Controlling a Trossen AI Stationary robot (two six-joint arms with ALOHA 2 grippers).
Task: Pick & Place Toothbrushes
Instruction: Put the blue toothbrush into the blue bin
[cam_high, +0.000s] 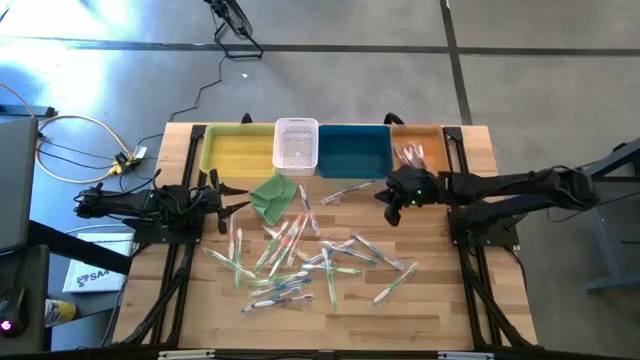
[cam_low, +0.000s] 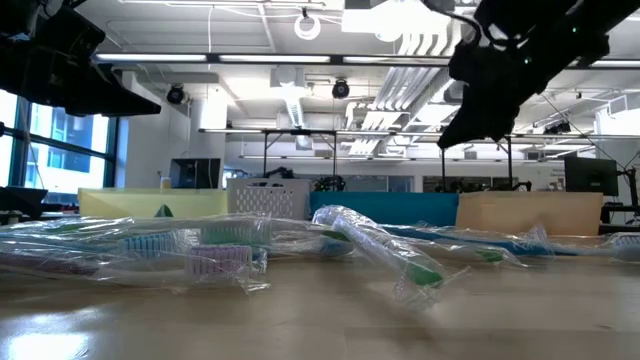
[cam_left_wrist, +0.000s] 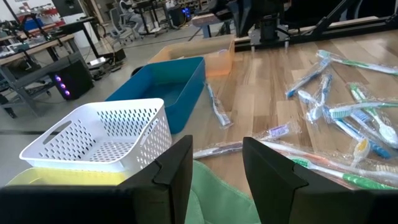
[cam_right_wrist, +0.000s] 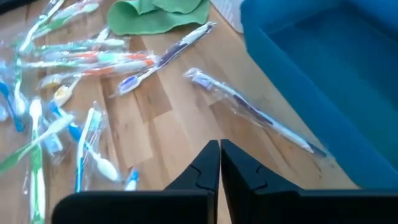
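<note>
Several toothbrushes (cam_high: 300, 255) in clear wrappers lie scattered flat on the middle of the wooden table (cam_high: 430, 300); in the low view they are a shiny heap (cam_low: 230, 250). One wrapped toothbrush (cam_right_wrist: 249, 109) lies beside the blue bin (cam_right_wrist: 323, 56). My right gripper (cam_high: 390, 205) hangs shut and holding nothing above the table by that bin's near right corner; its fingers (cam_right_wrist: 211, 163) meet. My left gripper (cam_high: 238, 199) stands open at the table's left, over the edge of a folded green cloth (cam_left_wrist: 217, 199), nothing between its fingers (cam_left_wrist: 177, 165).
Along the far edge stand a yellow bin (cam_high: 238, 150), a white perforated basket (cam_high: 296, 145), the blue bin (cam_high: 353, 150) and an orange bin (cam_high: 432, 138) holding pink toothbrushes (cam_high: 410, 153). The green cloth (cam_high: 272, 193) lies before the basket. Bare wood shows near the front edge.
</note>
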